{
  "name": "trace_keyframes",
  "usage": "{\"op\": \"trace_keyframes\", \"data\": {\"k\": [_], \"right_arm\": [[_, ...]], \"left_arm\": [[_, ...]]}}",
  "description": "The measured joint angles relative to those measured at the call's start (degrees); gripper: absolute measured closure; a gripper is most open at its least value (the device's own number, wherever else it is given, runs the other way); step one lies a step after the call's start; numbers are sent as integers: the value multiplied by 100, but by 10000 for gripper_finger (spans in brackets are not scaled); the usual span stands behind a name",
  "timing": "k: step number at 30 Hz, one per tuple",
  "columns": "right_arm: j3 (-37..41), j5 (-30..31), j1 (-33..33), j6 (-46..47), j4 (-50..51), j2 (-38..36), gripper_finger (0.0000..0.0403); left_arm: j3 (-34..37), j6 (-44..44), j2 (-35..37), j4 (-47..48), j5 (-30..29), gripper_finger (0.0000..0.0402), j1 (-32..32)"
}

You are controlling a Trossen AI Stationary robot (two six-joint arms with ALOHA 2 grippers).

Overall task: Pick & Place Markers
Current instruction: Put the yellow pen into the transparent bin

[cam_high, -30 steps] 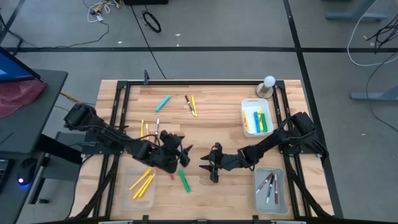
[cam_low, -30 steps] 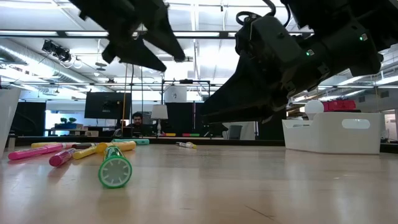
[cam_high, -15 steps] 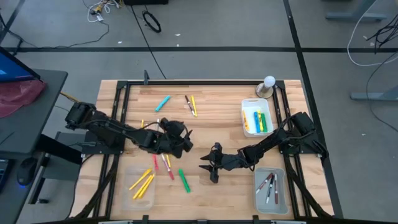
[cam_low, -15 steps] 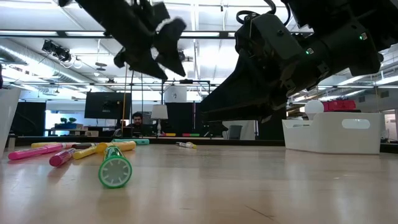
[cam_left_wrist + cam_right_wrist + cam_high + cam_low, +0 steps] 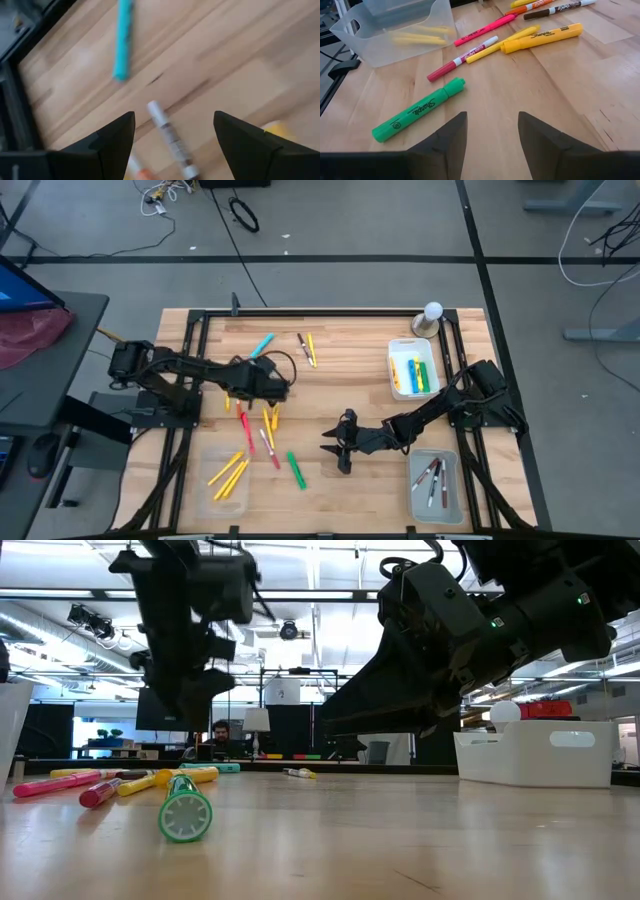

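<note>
Overhead, the left pincer (image 5: pixel 283 385) hangs released above the wooden bench (image 5: pixel 350 350), light-blue marker (image 5: pixel 262 345) at its eleven o'clock; right pincer (image 5: pixel 334 448) released, green marker (image 5: pixel 296 470) at eight o'clock.

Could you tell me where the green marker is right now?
In the high view, the green marker lies loose on the wood near the table's front edge, between the tray of yellow markers and the right gripper.

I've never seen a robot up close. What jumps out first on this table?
Two dark arms reach over a wooden table, left gripper and right gripper both empty with jaws open. Bright markers lie loose between them, one green marker nearest the front edge. Clear trays at the sides hold sorted markers, like the yellow ones front-left.
</note>
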State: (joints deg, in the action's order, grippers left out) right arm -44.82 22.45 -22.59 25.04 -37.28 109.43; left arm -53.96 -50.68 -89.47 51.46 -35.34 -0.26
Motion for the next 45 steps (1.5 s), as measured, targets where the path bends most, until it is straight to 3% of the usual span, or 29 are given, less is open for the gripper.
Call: {"op": "trace_keyframes", "data": {"k": [10,18,25,33,38,45], "right_arm": [[2,-2,-2,60,2,0,224],[2,-2,-2,151,4,-2,224],[2,-2,-2,151,4,-2,224],[4,-2,-2,62,7,-2,224],[4,8,4,-153,-17,-2,224],[4,22,13,-175,-40,-2,224]], "left_arm": [[2,1419,0,188,354,126,1568],[6,2425,0,178,994,126,2606],[177,2581,173,603,1431,126,2932],[1739,1619,1519,381,2288,127,2889],[2639,795,2389,-364,2815,140,2586],[3340,-298,2841,-1209,2655,191,1985]]}}
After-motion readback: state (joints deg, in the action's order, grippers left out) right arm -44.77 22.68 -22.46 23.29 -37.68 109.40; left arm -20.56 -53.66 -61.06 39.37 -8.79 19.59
